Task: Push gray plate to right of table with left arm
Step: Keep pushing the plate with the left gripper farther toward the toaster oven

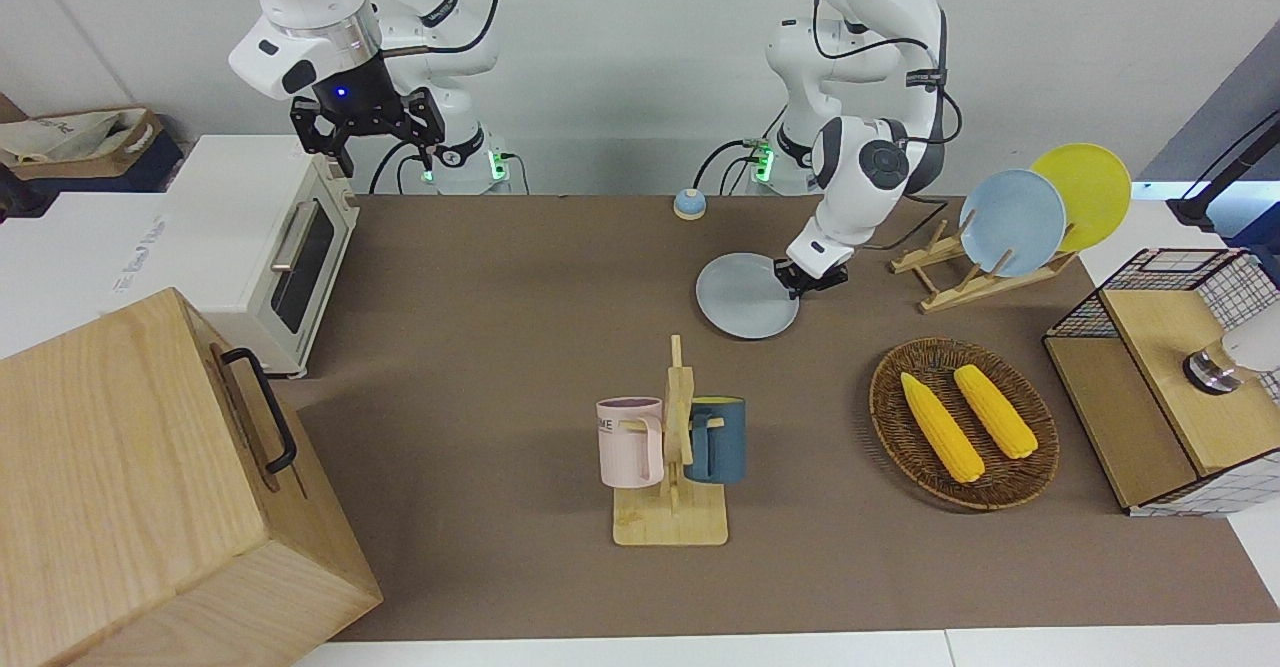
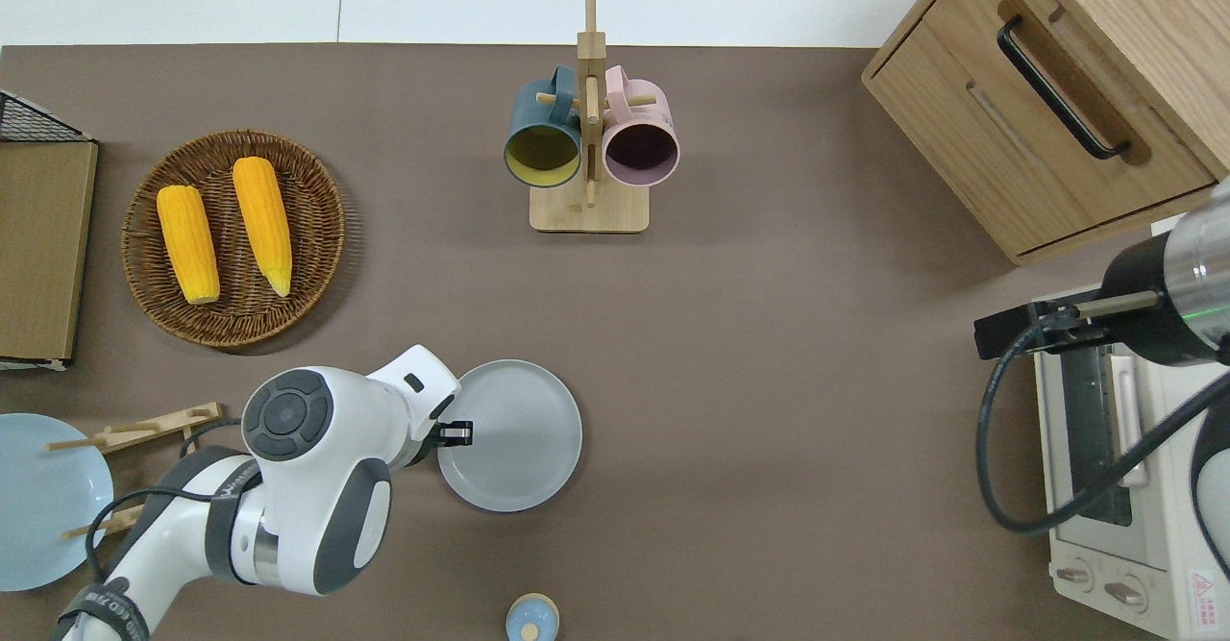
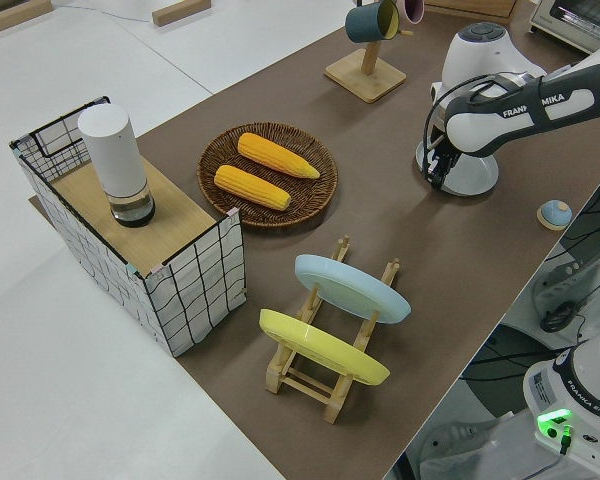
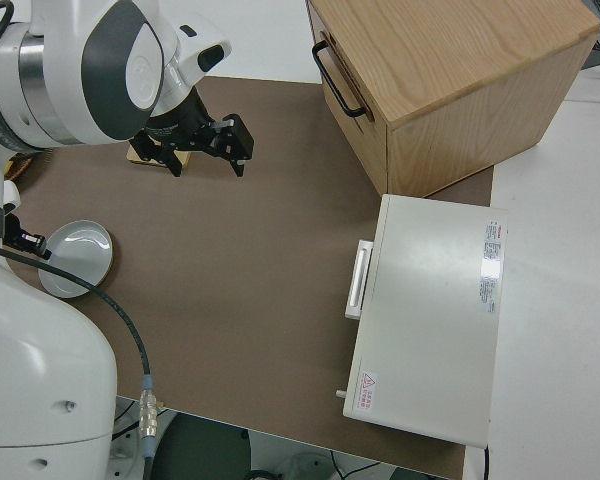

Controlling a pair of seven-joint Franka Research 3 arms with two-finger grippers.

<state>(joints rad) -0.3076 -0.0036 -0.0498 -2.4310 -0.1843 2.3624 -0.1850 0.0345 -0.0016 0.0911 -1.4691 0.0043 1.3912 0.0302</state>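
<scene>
Since you're pushing rather than lifting, your left gripper [image 2: 459, 432] sits low against the gray plate [image 2: 514, 439] rim, on the plate rack [image 2: 125, 430] side; fingers look together; plate flat on the table [image 2: 769, 382], mid-table, with free run ahead; right arm parked.

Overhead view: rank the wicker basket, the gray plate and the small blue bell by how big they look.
1. Wicker basket, clearly widest.
2. Gray plate, pushed by the left gripper.
3. Blue bell, by far the smallest.
</scene>
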